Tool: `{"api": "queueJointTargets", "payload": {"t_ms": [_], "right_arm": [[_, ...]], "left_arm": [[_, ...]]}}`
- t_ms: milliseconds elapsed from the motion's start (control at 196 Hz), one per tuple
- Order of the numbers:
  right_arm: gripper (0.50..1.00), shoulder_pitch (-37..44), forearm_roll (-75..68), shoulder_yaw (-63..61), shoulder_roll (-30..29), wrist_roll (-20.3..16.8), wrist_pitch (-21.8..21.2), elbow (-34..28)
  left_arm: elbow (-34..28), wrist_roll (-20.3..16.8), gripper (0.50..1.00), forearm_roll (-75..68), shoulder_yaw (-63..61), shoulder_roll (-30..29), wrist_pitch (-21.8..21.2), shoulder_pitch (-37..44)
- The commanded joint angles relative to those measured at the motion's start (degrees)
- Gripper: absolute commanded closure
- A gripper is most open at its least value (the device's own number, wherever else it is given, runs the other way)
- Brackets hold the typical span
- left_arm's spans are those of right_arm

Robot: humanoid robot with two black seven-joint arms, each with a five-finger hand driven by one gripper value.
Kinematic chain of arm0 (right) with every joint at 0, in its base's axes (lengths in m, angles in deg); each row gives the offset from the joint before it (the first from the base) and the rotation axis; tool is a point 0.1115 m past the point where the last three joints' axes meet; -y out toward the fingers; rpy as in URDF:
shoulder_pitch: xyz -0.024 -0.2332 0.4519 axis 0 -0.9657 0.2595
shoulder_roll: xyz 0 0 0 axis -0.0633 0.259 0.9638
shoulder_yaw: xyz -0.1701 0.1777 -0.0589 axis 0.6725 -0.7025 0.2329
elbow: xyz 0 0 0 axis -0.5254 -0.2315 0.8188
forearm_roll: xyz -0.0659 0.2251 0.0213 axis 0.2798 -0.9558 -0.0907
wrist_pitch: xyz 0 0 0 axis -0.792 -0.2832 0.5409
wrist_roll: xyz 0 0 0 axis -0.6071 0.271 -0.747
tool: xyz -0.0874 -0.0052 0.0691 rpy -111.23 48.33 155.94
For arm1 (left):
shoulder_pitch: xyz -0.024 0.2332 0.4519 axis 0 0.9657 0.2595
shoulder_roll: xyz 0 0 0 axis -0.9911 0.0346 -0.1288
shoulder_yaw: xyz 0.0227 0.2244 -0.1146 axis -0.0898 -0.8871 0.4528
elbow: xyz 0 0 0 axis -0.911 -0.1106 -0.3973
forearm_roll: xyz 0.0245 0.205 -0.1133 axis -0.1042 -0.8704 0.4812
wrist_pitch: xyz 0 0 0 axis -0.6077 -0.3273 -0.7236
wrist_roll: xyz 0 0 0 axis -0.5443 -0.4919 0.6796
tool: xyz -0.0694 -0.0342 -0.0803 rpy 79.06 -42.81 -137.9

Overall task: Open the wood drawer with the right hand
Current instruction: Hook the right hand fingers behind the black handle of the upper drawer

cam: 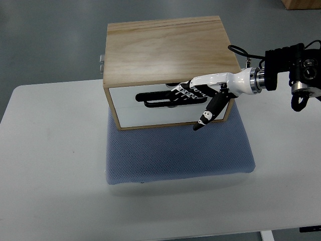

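A wooden drawer box [168,47] stands on a blue-grey mat [175,150] on the white table [50,165]. Its white front [125,103] faces me and looks flush with the frame. A black bar handle [150,99] runs across the front. My right hand [186,105] reaches in from the right. Its fingers [183,92] are curled over the right end of the handle, and the thumb [206,115] points down in front of the lower part of the drawer front.
A small metal fitting [102,62] sticks out at the box's back left. Another wooden object [302,3] shows at the top right corner. The table's near edge [150,236] runs along the bottom. The right forearm [291,73] hangs over the table's right side.
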Motion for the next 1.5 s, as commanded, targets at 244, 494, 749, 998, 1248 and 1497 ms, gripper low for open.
{"api": "queueJointTargets", "payload": {"t_ms": [244,494,749,998,1248,1497], "right_arm": [[0.556,-0.01,-0.52,0.0,0.5,-0.13,-0.01,-2.34],[0.556,-0.01,-1.13,0.0,1.03,-3.29,-0.01,-3.75],[0.556,-0.98,-2.01,-0.09,1.47,-4.35,-0.01,-3.75],[0.556,-0.98,-4.74,-0.09,1.73,-7.16,-0.01,-3.75],[0.556,-0.63,-8.42,-0.09,2.52,-9.71,-0.01,-3.93],[0.556,-0.19,-11.42,-0.09,2.87,-13.14,-0.01,-4.45]], "left_arm": [[0.0,0.04,0.5,0.0,0.0,0.0,0.0,0.0],[0.0,-0.05,0.5,0.0,0.0,0.0,0.0,0.0],[0.0,0.04,0.5,0.0,0.0,0.0,0.0,0.0],[0.0,-0.05,0.5,0.0,0.0,0.0,0.0,0.0],[0.0,0.04,0.5,0.0,0.0,0.0,0.0,0.0],[0.0,-0.05,0.5,0.0,0.0,0.0,0.0,0.0]]}}
